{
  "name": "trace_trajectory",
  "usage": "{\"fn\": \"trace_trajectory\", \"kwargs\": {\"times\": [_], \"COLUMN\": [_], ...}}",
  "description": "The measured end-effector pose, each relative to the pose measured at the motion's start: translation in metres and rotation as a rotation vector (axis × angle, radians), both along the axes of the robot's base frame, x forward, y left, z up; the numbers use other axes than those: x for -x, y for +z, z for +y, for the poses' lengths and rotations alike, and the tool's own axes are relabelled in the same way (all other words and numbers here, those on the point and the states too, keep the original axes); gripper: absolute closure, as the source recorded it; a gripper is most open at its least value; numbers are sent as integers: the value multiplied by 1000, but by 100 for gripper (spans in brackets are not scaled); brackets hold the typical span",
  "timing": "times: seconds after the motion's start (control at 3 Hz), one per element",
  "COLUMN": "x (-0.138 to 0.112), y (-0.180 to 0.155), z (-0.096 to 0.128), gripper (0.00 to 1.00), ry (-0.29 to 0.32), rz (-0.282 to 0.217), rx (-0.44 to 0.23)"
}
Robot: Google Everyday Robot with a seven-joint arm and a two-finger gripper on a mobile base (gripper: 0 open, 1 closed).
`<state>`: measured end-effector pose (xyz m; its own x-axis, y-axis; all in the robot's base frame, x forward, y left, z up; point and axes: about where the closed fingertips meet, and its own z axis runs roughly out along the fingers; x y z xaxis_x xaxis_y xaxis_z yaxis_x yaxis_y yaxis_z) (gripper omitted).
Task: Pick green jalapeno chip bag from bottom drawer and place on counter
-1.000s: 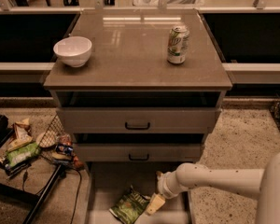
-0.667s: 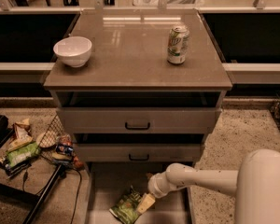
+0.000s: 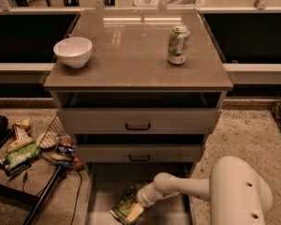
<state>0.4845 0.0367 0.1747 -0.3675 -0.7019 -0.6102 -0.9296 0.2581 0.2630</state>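
Observation:
The green jalapeno chip bag (image 3: 125,206) lies crinkled on the floor of the pulled-out bottom drawer (image 3: 100,200), at its front left. My gripper (image 3: 135,212) reaches down from the right on the white arm and sits on the bag's right edge, one pale finger over the foil. The counter (image 3: 131,55) is the glossy grey-brown top of the cabinet, well above the gripper.
A white bowl (image 3: 73,51) stands at the counter's left and a green-and-white soda can (image 3: 178,44) at its right. Two upper drawers with dark handles (image 3: 137,126) overhang the bottom drawer. Floor clutter (image 3: 23,149) with a pale green bag and a black stand lie left.
My arm has swung left and lower over the bottom drawer, bringing the gripper onto the chip bag's right edge. The bag has stayed where it lay.

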Motion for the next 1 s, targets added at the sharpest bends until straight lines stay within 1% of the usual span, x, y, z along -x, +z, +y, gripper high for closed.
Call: {"fn": "trace_trajectory", "kwargs": {"times": [0.33,0.67,1.0], "x": [5,11,11], "y": [-33,-58,-53], "z": [1,8,8], "gripper": [15,39,63], "ry": [-1,32,32], "rz": [39,89,89], "rx": [21,36,36]}}
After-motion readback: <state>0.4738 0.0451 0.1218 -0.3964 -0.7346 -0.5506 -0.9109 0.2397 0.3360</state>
